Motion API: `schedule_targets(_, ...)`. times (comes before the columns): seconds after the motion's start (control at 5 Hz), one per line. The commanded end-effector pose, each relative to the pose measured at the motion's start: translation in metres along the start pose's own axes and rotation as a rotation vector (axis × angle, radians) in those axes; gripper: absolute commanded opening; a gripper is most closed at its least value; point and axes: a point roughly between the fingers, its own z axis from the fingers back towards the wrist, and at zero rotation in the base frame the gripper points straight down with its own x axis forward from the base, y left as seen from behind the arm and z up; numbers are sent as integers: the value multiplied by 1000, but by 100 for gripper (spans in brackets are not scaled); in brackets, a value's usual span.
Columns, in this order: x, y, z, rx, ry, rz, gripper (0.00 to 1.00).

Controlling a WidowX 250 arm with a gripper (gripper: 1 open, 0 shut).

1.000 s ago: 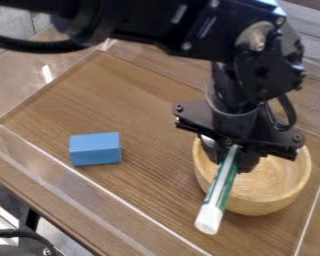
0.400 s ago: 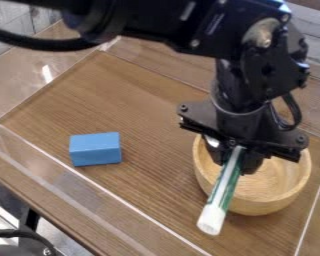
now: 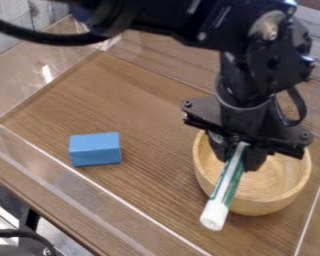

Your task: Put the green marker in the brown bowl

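Observation:
The green marker (image 3: 226,188) hangs tilted from my gripper (image 3: 243,150), which is shut on its upper end. Its white barrel with green print slants down and to the left across the near rim of the brown bowl (image 3: 294,190). The marker's lower white tip pokes out past the bowl's front edge, above the table. The gripper hovers over the left half of the bowl, pointing steeply down. The marker's top end is hidden between the fingers.
A blue rectangular block (image 3: 95,148) lies on the wooden tabletop (image 3: 136,95) to the left of the bowl. A clear low wall (image 3: 69,205) runs along the table's near and left edges. The arm's dark body fills the upper right.

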Motion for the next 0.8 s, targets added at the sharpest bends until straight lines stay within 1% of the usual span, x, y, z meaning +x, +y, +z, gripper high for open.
schedule_targets(0.0, 14, -4, 6, -27, -38, 13, 0)
schedule_targets(0.6, 19, -3, 2, -26, -31, 21, 0)
